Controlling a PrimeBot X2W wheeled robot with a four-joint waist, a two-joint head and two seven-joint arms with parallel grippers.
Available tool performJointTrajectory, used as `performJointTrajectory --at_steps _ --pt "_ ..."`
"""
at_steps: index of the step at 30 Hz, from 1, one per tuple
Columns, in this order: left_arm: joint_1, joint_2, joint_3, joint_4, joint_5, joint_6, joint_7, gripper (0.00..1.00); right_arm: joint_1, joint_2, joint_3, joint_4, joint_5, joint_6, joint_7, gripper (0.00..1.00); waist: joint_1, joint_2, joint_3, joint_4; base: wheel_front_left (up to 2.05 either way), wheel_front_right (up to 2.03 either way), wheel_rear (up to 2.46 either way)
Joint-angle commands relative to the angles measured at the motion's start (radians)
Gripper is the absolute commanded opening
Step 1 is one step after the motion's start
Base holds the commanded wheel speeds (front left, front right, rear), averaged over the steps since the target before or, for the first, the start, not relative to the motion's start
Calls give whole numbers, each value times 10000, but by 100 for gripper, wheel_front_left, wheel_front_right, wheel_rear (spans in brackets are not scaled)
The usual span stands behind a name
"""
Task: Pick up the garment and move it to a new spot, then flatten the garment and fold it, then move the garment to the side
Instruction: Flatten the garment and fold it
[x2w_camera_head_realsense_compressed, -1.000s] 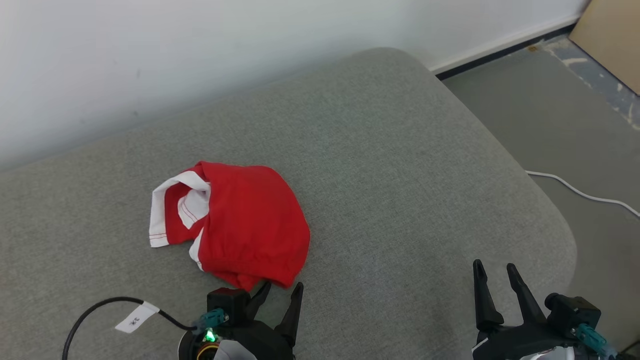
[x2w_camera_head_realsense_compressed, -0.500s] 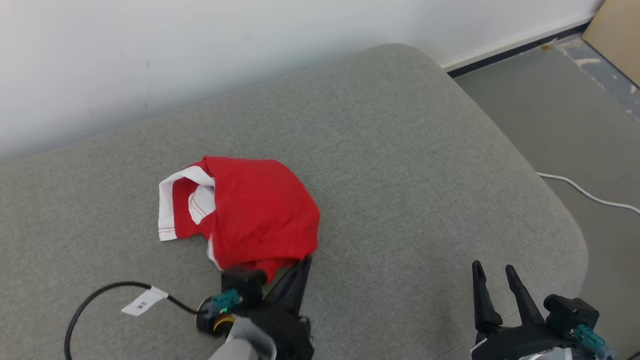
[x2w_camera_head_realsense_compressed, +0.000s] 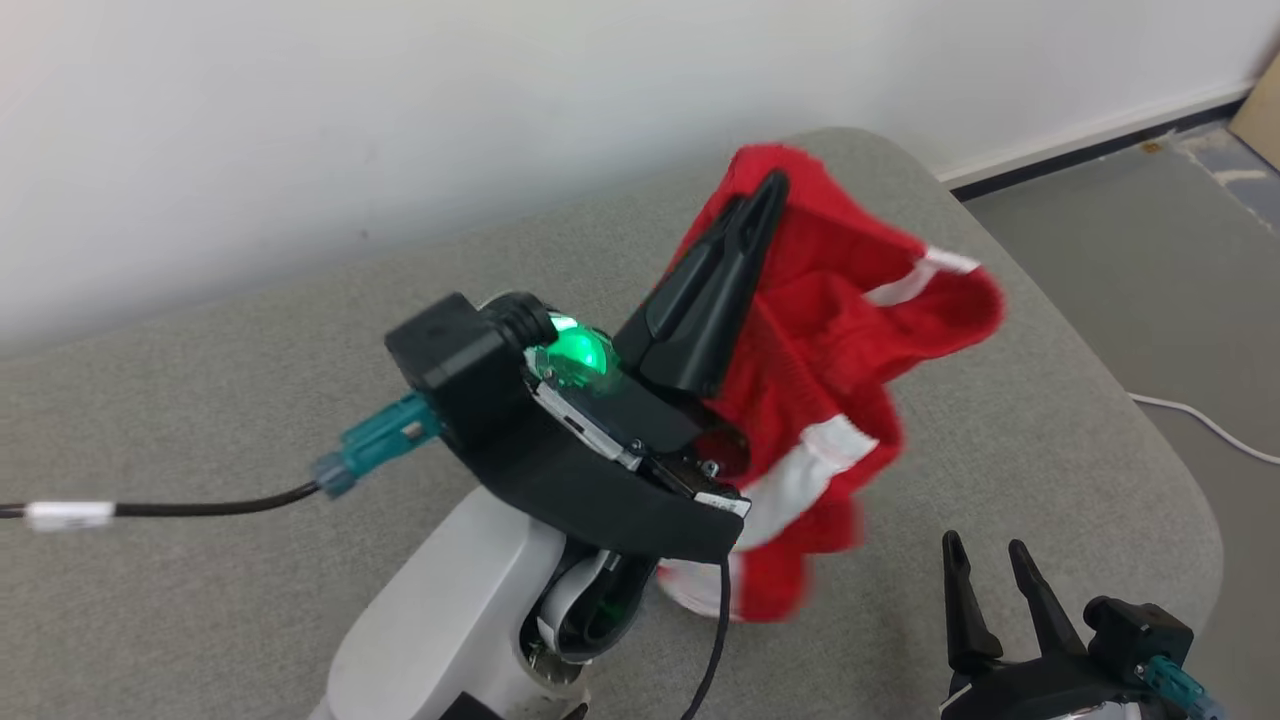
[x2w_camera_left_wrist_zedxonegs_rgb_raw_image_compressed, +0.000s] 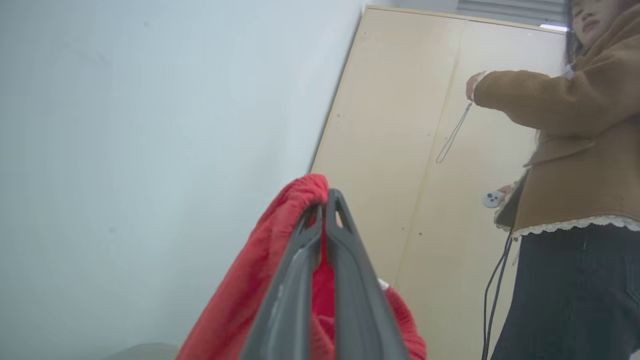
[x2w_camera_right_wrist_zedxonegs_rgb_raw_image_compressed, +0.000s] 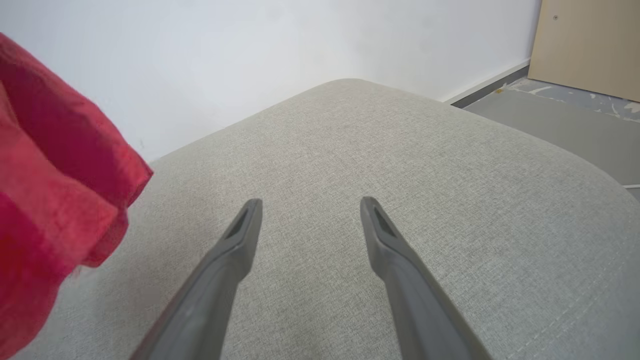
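While its jaws are pinched tight on a red fold, the left gripper (x2w_camera_head_realsense_compressed: 765, 192) holds the red-and-white garment (x2w_camera_head_realsense_compressed: 850, 320) up over the grey cushion (x2w_camera_head_realsense_compressed: 250, 360); the right gripper (x2w_camera_head_realsense_compressed: 983, 548) hovers low at the near right, fingers spread and empty.

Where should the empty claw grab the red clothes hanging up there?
The white-trimmed hem hanging low on the garment, probably from the right: it dangles free below the shut left gripper, nearest the open right gripper.
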Motion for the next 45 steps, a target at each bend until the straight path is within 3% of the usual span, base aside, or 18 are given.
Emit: performJointTrajectory --at_steps 1,5,9,14,19,20,21,27,36,42,45 --pt "-95 4 88 -432 -285 58 93 0 35 -6 -35 45 44 -22 -42 100 0 -1 -152 145 0 0 0" --pt "6 31 259 -1421 -892 264 419 0 95 -6 -51 97 51 -22 -80 100 0 -1 -250 398 0 0 0" --pt "636 340 534 -1240 -1119 728 549 0 29 -5 101 98 113 -22 -91 100 0 -1 -255 664 0 0 0" --pt "2078 1092 1331 342 -1444 1640 490 0 41 -6 182 113 123 -22 -82 100 0 -1 -232 969 0 0 0" --pt "2817 1734 2062 2737 -1361 2131 48 0 -33 -8 167 57 -43 -22 21 100 0 -1 -229 1253 0 0 0" --pt "2874 1819 2213 3199 -1314 2181 -46 18 -45 -6 192 35 -50 -22 33 100 0 -1 -235 1285 0 0 0" --pt "2914 1862 2357 3601 -1308 2207 -125 100 -54 -8 221 14 -51 -22 49 100 0 -1 -245 1308 0 0 0" --pt "2943 2013 3463 4949 -1098 2158 -384 100 65 -6 211 -148 -104 -22 198 100 0 -1 -341 1430 0 0 0" --pt "3690 1795 4809 4722 127 1888 -382 100 232 -5 278 -572 -74 -22 481 100 0 -1 -404 1742 0 0 0" --pt "4314 1432 5136 4263 1052 1642 -384 100 380 -3 538 -862 106 -22 768 100 0 -1 -298 2101 0 0 0" --pt "4450 1515 5015 4184 1615 1494 -384 100 441 -5 866 -1020 127 -22 1047 100 0 -1 -167 2265 0 0 0"
